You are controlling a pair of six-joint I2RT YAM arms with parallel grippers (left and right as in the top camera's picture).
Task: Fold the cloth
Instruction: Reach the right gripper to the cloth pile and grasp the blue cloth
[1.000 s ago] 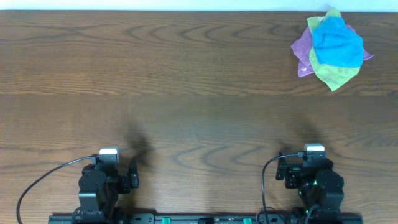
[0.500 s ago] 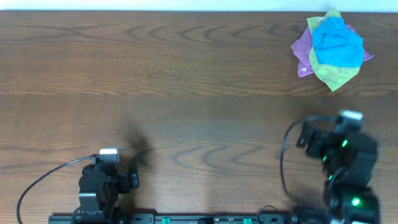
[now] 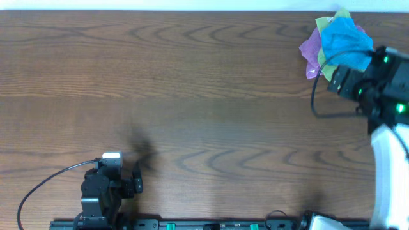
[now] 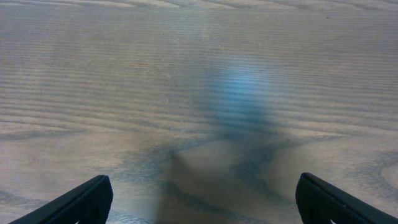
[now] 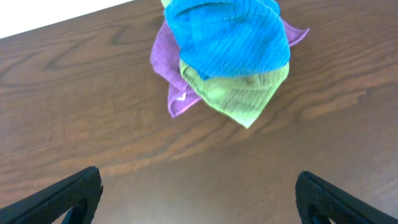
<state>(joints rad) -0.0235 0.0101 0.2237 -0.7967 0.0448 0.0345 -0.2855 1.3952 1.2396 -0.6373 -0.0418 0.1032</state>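
- The left fingers sit parked at the near-left edge of the counter. They are spread apart over bare wood with nothing between them. For this step they are best left out of the way until the cloth is free and spread.
- At the far-right corner lies a small heap of three cloths. The purple cloth is at the bottom, poking out to the left.
- The yellow-green cloth lies over it, with a corner pointing toward the near side.
- The blue cloth is crumpled on top of both, bunched rather than flat.
- The right fingers hover just near of the heap, wide apart and empty, with no contact yet.
- The step in hand looks like the reach to lift the blue cloth off the heap.
- To do it well, come down on the high bunched middle or far part of the blue cloth.
- Keep off the near edge where the yellow-green corner shows, and pinch shallowly so only the top layer is caught.
- Lift slowly and watch that the lower cloths do not cling and ride up.
- Carry it left to open counter before flattening.
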